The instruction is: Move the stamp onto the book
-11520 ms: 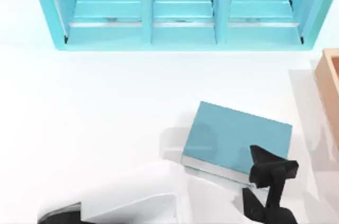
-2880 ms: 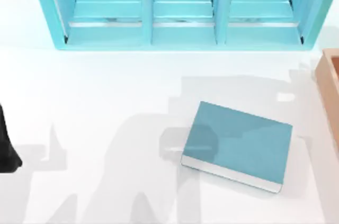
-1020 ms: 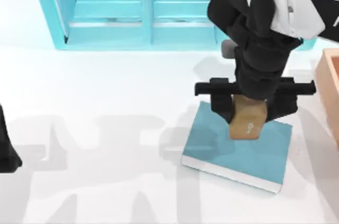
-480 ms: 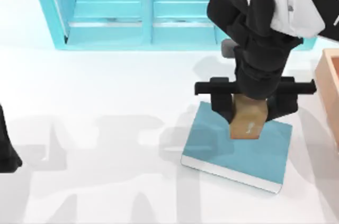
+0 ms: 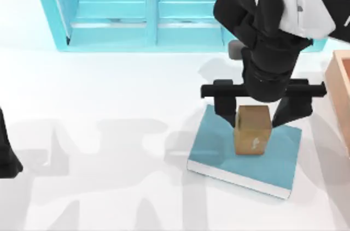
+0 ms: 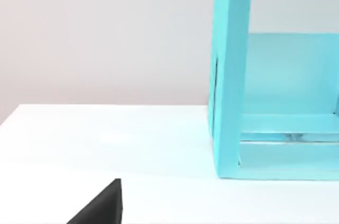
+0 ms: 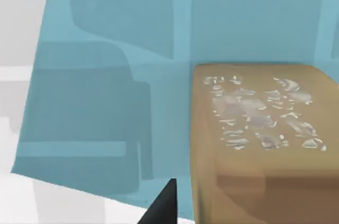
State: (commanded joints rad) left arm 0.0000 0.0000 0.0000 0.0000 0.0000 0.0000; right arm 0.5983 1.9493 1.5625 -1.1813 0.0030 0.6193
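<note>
My right gripper [image 5: 264, 112] had spread its fingers wide since half a second before, and the stamp [image 5: 252, 130] had dropped upright onto the book [image 5: 219, 143]. I judged the placement done. My left arm [image 5: 6, 154] sat parked at the table's left edge.

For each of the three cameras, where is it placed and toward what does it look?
Top view: above the table, looking down at the stamp on the book; right gripper over it.
Left wrist view: low by the table, facing the shelf unit.
Right wrist view: right above the stamp and book.
Top and right wrist views share both.
</note>
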